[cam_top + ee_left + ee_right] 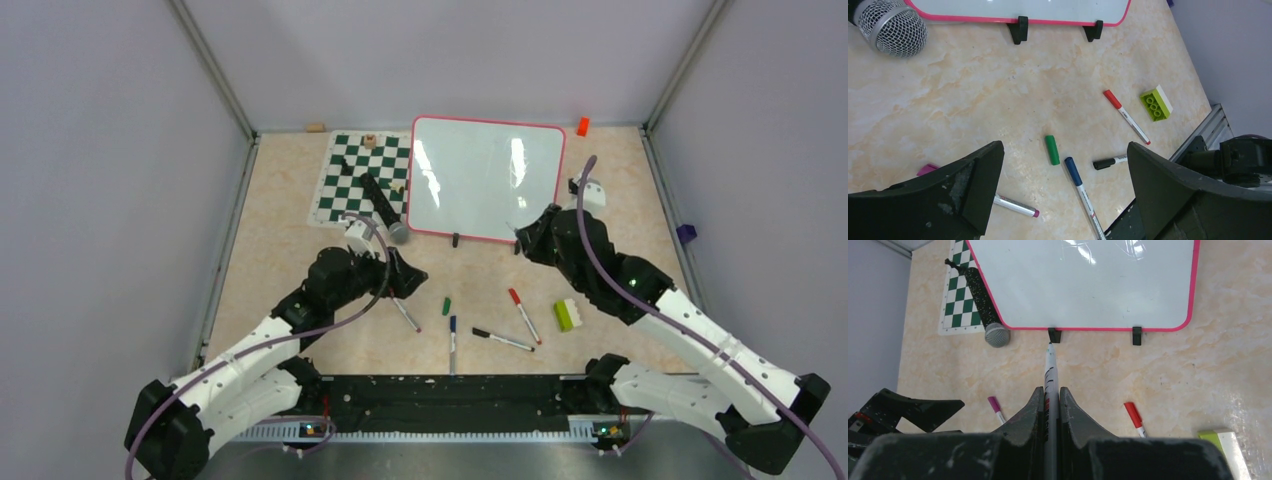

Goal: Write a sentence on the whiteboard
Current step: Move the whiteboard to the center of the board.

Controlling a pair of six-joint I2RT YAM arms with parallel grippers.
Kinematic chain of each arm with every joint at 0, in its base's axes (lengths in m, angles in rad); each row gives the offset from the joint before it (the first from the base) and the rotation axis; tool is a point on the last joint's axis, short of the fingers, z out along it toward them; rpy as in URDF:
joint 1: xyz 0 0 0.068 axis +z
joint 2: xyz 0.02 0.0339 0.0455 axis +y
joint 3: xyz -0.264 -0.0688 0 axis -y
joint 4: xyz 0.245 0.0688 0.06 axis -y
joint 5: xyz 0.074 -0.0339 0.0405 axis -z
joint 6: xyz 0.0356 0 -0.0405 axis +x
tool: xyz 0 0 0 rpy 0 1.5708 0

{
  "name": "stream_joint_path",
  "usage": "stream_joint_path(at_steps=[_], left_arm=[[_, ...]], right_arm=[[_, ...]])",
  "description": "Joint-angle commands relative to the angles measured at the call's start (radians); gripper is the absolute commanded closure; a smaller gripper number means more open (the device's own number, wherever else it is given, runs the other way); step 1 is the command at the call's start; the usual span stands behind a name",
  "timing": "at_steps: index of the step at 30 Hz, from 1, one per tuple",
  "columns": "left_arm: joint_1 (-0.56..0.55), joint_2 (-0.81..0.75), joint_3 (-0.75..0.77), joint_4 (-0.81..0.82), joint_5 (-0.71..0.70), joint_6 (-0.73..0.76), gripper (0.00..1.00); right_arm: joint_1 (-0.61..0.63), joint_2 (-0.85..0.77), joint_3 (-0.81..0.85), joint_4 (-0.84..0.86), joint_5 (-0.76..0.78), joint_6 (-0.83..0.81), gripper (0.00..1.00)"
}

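Observation:
The whiteboard point(487, 178) lies at the back middle of the table, with a pink frame and two black feet. It also shows in the right wrist view point(1083, 285) and its near edge in the left wrist view point(998, 7). No writing shows on it; the sentence is not in view. My right gripper point(527, 232) point(1050, 390) is shut on a white marker point(1051, 365), whose tip points at the board's near edge by its left foot. My left gripper point(405, 270) point(1064, 145) is open and empty, above the table in front of the board.
A green cap point(447, 305), blue marker point(452, 340), black marker point(502, 340), red marker point(523, 314) and purple marker point(405, 315) lie in front. A green-and-white brick point(567, 315) is at the right. A microphone point(383, 207) lies on the chess mat point(360, 175).

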Motion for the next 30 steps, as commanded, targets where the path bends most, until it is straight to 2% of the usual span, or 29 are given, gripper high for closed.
stream_joint_path(at_steps=[1,5,10,18,21,25,30], left_arm=[[0.003,-0.019,-0.013,0.105,-0.026,0.000,0.02],[0.004,-0.007,-0.032,0.132,-0.031,0.015,0.02],[0.024,0.061,0.006,0.112,-0.013,0.050,0.03],[0.200,0.181,-0.007,0.336,0.161,-0.040,0.03],[0.248,0.212,0.006,0.389,0.193,-0.046,0.03],[0.316,0.256,0.026,0.457,0.246,-0.058,0.02],[0.344,0.359,0.151,0.345,0.317,0.053,0.01]], right_arm=[[-0.006,0.011,0.020,0.060,0.041,0.030,1.00],[-0.004,0.048,-0.002,0.132,0.064,-0.017,1.00],[-0.005,0.036,-0.109,0.305,0.046,-0.093,1.00],[-0.004,-0.114,-0.345,0.565,0.022,-0.164,1.00],[-0.005,-0.154,-0.396,0.572,0.056,-0.145,1.00],[-0.005,-0.158,-0.378,0.528,0.093,-0.178,1.00],[-0.006,-0.136,-0.317,0.413,0.137,-0.209,1.00]])
